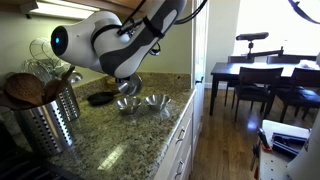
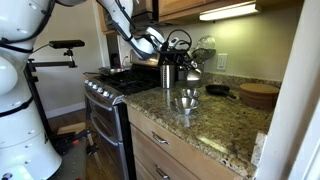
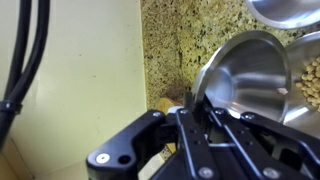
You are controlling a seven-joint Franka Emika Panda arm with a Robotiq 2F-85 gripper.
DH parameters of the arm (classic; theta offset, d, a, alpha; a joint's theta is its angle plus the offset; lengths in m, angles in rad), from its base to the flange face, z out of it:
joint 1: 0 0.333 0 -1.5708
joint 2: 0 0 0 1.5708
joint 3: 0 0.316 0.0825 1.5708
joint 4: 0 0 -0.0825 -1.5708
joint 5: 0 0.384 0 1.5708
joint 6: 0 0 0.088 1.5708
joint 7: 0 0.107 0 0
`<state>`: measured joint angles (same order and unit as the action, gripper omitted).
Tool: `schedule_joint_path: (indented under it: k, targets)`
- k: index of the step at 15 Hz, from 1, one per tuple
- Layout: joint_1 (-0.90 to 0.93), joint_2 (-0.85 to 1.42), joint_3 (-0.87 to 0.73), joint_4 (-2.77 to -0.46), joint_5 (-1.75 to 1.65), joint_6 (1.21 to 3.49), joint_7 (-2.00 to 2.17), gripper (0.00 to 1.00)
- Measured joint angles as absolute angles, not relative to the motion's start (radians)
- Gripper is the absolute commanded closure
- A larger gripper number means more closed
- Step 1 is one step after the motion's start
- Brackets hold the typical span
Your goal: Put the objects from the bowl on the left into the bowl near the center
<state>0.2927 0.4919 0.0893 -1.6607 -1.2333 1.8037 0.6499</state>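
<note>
Steel bowls stand on the granite counter in both exterior views (image 1: 157,101) (image 2: 187,104). My gripper (image 1: 128,86) hangs right over the leftmost bowl (image 1: 126,104). In the wrist view the gripper (image 3: 195,100) is shut on the rim of a steel bowl (image 3: 245,75), which is tilted on edge. Beside it, at the right edge, another bowl (image 3: 312,80) holds pale beige pieces. A third bowl's rim (image 3: 290,10) shows at the top. A small beige piece (image 3: 170,103) lies in the tilted bowl near its far rim.
A perforated steel utensil holder (image 1: 50,120) with wooden spoons stands near the bowls. A black pan (image 1: 100,98) lies behind them. A stove (image 2: 110,85) adjoins the counter, and a wooden board (image 2: 260,93) lies at the far end. The wall runs close along the counter (image 3: 70,60).
</note>
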Motion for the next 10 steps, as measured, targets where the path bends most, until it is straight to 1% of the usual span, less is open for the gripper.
schedule_joint_path:
  k: [10]
  targets:
    - [0.329, 0.492, 0.115, -1.72, -1.326, 1.783, 0.675, 0.92]
